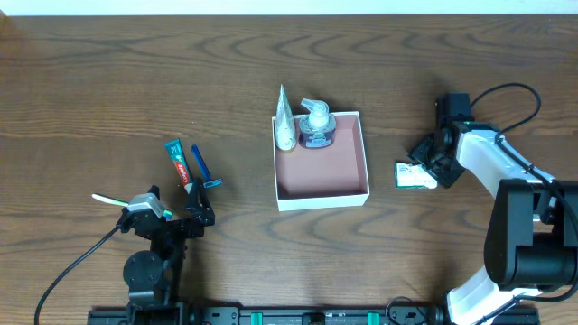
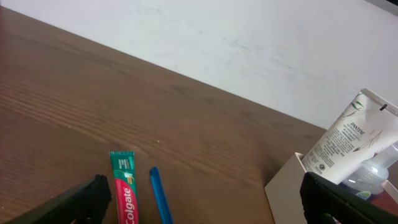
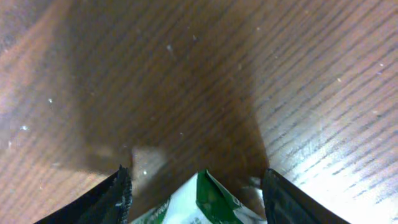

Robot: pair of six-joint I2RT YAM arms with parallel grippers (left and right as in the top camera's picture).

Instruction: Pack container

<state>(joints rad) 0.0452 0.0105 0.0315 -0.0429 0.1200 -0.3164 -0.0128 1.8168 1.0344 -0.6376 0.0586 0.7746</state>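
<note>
Right gripper (image 3: 194,182) straddles the green-white packet (image 1: 414,176) at frame right, clamped or not I cannot tell, with the container (image 1: 321,199) leftward at centre, while the left gripper (image 2: 214,202) gapes wide.

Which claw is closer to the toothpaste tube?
Left. The left claw sits open just short of the toothpaste tube; the right claw is beyond the container, by a green-and-white packet.

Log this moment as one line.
left gripper: open, empty | right gripper: around green-white packet, grip unclear | box: tube, pump bottle inside | toothpaste, blue stick: on table
</note>
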